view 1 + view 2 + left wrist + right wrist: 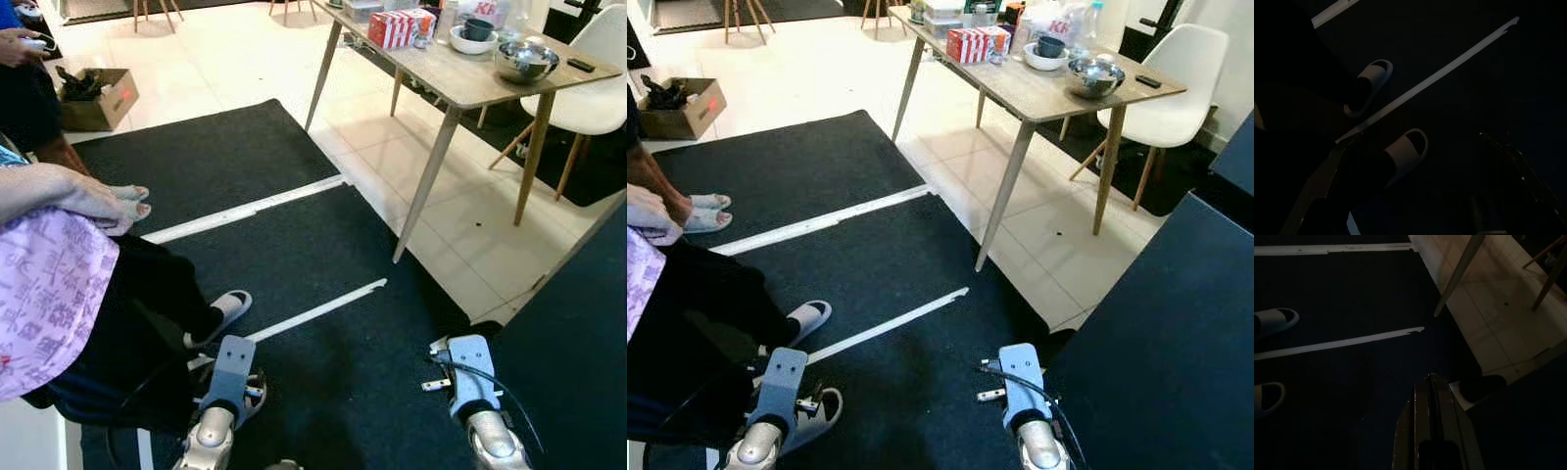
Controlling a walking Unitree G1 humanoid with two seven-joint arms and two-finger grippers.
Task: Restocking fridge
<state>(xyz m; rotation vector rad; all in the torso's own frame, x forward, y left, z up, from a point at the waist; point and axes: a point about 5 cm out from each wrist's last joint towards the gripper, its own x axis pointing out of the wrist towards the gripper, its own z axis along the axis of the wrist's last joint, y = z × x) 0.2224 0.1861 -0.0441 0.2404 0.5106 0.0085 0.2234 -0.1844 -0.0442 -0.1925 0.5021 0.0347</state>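
My closed right gripper point(1432, 382) and spread left gripper point(1415, 161) hang over the dark mat point(323, 255), a standing person point(88, 294) near left, a wooden table point(470, 78) far right.

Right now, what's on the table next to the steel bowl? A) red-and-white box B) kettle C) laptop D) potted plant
A: a red-and-white box sits at the far end of the table, beyond the steel bowl.
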